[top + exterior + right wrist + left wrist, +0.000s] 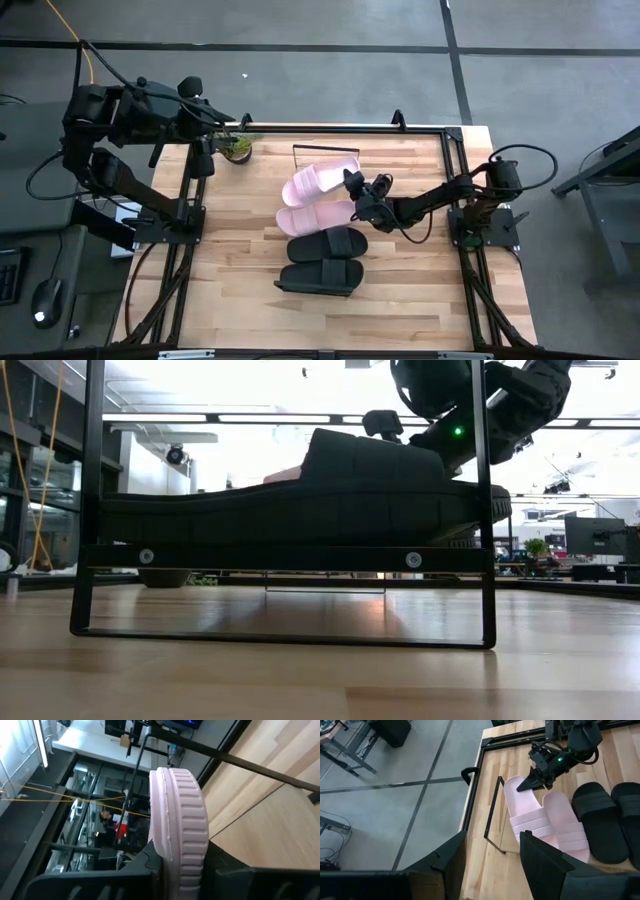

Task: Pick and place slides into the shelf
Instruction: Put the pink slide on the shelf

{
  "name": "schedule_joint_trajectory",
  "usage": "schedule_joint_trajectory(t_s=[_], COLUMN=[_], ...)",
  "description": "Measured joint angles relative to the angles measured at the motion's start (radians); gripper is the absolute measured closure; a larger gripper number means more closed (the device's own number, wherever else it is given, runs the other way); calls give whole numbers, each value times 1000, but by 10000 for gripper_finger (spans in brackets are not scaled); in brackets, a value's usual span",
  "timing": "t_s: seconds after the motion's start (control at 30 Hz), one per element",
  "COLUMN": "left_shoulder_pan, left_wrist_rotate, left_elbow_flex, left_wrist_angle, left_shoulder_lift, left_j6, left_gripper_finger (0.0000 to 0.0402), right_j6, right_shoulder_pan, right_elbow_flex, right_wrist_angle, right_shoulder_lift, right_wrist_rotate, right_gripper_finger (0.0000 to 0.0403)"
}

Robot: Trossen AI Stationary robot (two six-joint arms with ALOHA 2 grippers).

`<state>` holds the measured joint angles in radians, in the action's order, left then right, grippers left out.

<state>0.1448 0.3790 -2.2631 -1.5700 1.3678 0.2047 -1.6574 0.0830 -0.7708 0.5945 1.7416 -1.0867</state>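
Four slides lie side by side mid-table, where the shelf's black wire frame [325, 147] [492, 815] stands. Two are pale pink [318, 182] [315, 216] and two black [328, 245] [320, 277]. In the low view the near black slide [300, 510] rests on the frame's bar [290, 558]. My right gripper [353, 187] [182, 865] is shut on the far pink slide [522, 802]. My left gripper [205, 150] [492, 836] waits open above the table's far left corner. My right gripper pinches the far pink slide between its two fingers at the end [516, 785] pointing to the table's right, away from the strap. The fingers [145, 865] reach in from the right, along the slide. Its ribbed sole edge [187, 810] stands up between them.
A small potted plant [237, 147] stands at the far left of the table, close to my left gripper. Black rails [455, 160] run along the table's edges. Bare wood lies near the front edge [330, 320].
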Motion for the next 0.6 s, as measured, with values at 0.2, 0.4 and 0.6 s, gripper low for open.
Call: schedule_joint_trajectory(t_s=[0.2,0.4,0.6], left_shoulder_pan=[0,0,0], left_wrist_rotate=[0,0,0], left_elbow_flex=[0,0,0], left_wrist_angle=[2,0,1], left_shoulder_lift=[18,29,29], left_j6=[-2,-2,-2], left_gripper_finger=[234,234,234], right_j6=[10,20,126], right_shoulder_pan=[0,9,9], right_elbow_flex=[0,0,-58], right_wrist_angle=[-7,-3,-82], right_shoulder_lift=[0,0,0], right_wrist_rotate=[-43,-151,-119], right_gripper_finger=[364,366,367])
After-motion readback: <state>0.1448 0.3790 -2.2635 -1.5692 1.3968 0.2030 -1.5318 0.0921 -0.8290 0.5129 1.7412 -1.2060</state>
